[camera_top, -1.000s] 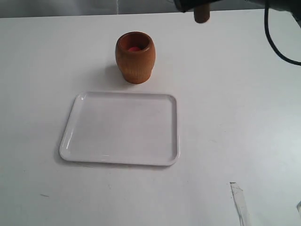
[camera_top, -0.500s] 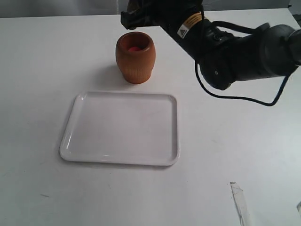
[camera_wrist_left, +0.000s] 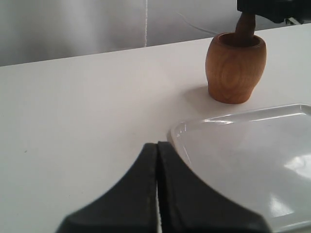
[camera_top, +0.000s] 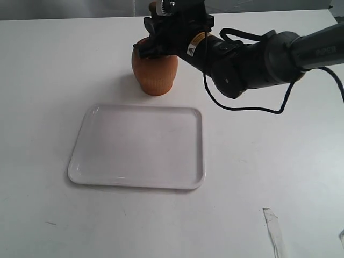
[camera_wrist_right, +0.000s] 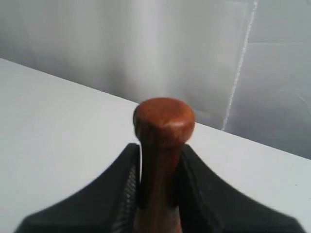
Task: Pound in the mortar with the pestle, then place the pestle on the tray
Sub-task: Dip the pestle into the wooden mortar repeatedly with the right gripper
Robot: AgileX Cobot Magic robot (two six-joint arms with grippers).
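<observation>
Your right arm (camera_top: 258,59) comes in from the right and reaches across the middle, forearm roughly level, wrist over the mortar (camera_top: 156,75). The right gripper (camera_top: 164,40) sits directly above the mortar's mouth, its fingers (camera_wrist_right: 121,194) pinching the pestle (camera_wrist_right: 164,119) by the thin handle, with the knob standing clear above them. In the left wrist view the pestle's lower end runs down inside the mortar, shaft leaning slightly. The mortar is upright on the table (camera_top: 269,172), just beyond the far edge of the tray (camera_top: 140,148) and not touching it. Your left gripper (camera_wrist_left: 157,189) has its fingers pressed together, high over the table, well apart from the mortar. Count: one mortar, one pestle, one tray, two grippers
</observation>
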